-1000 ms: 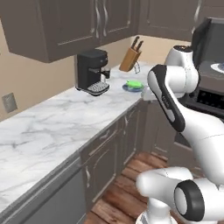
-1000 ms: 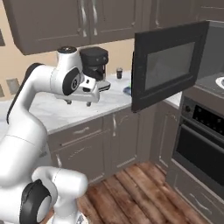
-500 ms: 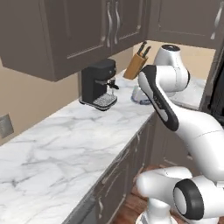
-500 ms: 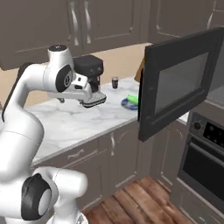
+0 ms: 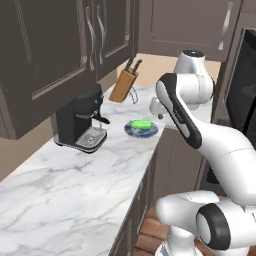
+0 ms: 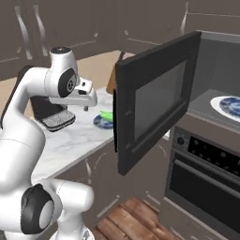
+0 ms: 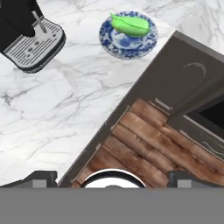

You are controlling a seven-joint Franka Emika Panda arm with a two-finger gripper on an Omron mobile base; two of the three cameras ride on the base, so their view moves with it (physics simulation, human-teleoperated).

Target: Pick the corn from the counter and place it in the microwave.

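The corn (image 7: 131, 25) lies on a blue patterned plate (image 7: 110, 41) on the counter (image 7: 57, 100), well ahead of the gripper (image 7: 112, 175). The fingers stand wide apart, holding nothing. The microwave (image 6: 152, 105) door hangs open.

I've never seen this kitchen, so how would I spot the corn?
Find the white marble counter and its black coffee machine. Just right of it sits a blue patterned plate; the corn lies on it, a small bright green oblong, the only green thing around.
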